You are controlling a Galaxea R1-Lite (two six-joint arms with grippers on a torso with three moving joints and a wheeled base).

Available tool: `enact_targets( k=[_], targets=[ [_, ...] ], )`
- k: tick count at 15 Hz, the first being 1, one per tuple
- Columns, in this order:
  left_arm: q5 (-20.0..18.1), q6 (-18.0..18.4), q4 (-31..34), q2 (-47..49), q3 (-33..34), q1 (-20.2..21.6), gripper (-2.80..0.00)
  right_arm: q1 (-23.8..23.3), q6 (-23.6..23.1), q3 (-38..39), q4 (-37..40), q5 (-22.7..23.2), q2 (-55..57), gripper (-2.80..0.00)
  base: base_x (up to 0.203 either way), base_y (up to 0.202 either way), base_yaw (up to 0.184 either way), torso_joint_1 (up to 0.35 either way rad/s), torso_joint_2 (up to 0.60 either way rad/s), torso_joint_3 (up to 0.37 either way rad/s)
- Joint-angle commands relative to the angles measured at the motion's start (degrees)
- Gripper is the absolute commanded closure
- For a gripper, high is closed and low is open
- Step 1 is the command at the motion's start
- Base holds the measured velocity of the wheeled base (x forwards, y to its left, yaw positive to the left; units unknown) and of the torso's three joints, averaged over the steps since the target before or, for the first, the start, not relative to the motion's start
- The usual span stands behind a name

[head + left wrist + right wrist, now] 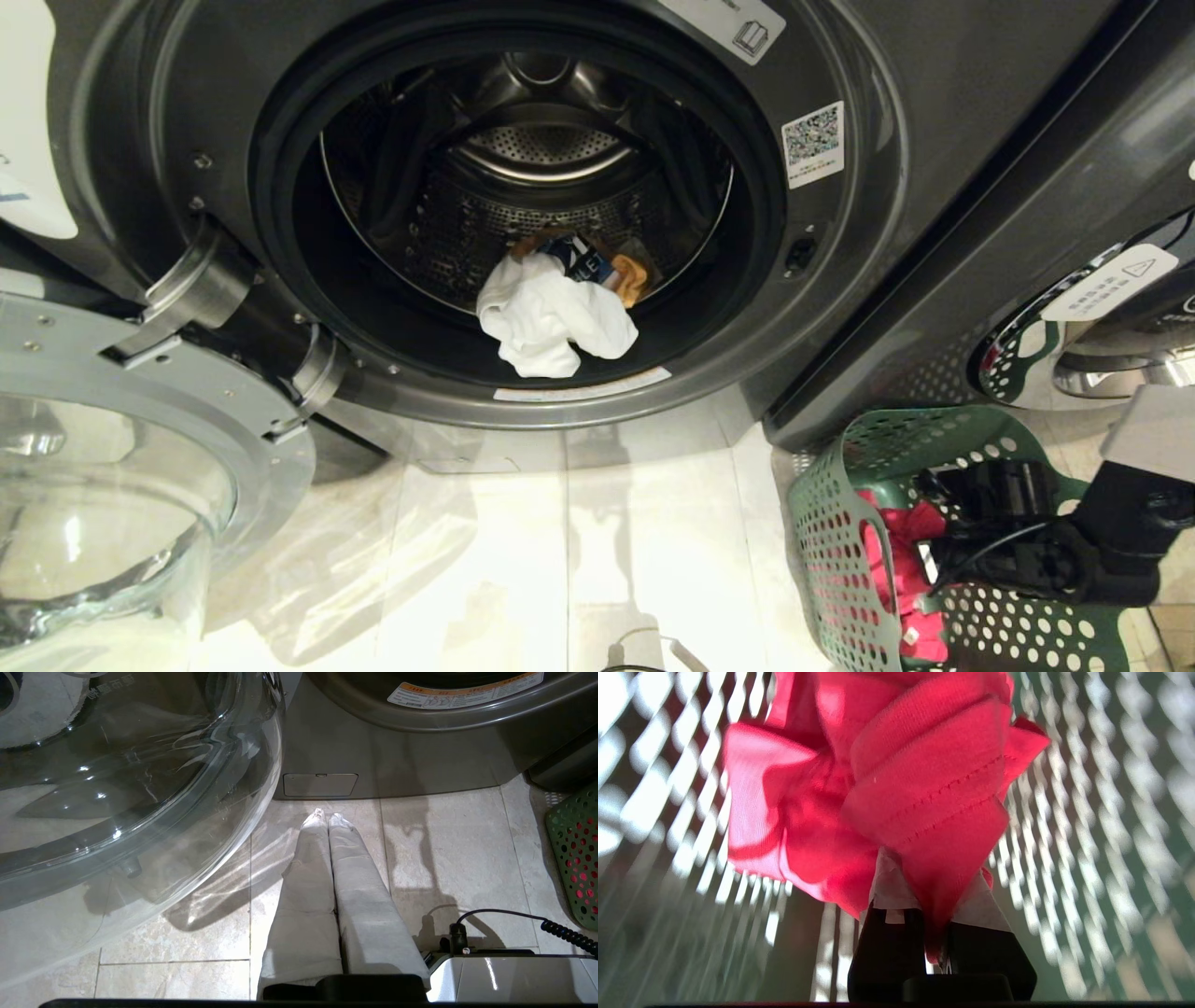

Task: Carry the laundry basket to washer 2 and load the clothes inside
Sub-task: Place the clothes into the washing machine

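Washer 2 [840, 280] stands dark grey in front of me with its drum [523, 187] exposed. Inside the drum lie a white garment [551, 317] with a dark print and a yellow-orange one [633, 278]. At the lower right on the floor is the green perforated laundry basket [831, 523], [577, 858]. My right gripper [920, 560] reaches into it and is shut on the red-pink garment [924, 788], which bunches over the fingers [887, 891]. My left gripper [326, 814] hangs shut and holds nothing, low over the floor tiles before the washer.
The washer's round glass door [93, 504], [117, 765] is swung open to the left, close to my left arm. A like washer [1074, 355] stands at the right behind the basket. A white robot part with a coiled cable [514, 975] sits near the left gripper.
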Motion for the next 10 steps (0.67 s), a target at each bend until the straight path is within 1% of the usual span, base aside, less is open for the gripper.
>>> enact_targets(
  k=[1, 2, 3, 5, 7, 10],
  targets=[
    [0.0, 0.0, 0.1, 0.0, 0.0, 0.0, 0.0, 0.0, -0.1, 9.5, -0.6, -0.2, -12.6, 0.0, 0.0, 0.0, 0.0, 0.0, 0.0, 0.0],
    [0.0, 0.0, 0.0, 0.0, 0.0, 0.0, 0.0, 0.0, -0.1, 13.8, -0.6, -0.8, -17.0, 0.0, 0.0, 0.0, 0.0, 0.0, 0.0, 0.0],
    [0.0, 0.0, 0.0, 0.0, 0.0, 0.0, 0.0, 0.0, 0.1, 15.6, 0.1, -2.5, -20.8, 0.0, 0.0, 0.0, 0.0, 0.0, 0.0, 0.0],
    [0.0, 0.0, 0.0, 0.0, 0.0, 0.0, 0.0, 0.1, 0.2, 16.4, 3.7, -7.0, -28.0, 0.0, 0.0, 0.0, 0.0, 0.0, 0.0, 0.0],
    [0.0, 0.0, 0.0, 0.0, 0.0, 0.0, 0.0, 0.1, 0.2, 17.4, 5.1, -8.9, -35.7, 0.0, 0.0, 0.0, 0.0, 0.0, 0.0, 0.0],
    [0.0, 0.0, 0.0, 0.0, 0.0, 0.0, 0.0, 0.5, 0.0, 17.5, 5.1, -11.4, -47.5, 0.0, 0.0, 0.0, 0.0, 0.0, 0.0, 0.0]
  ],
)
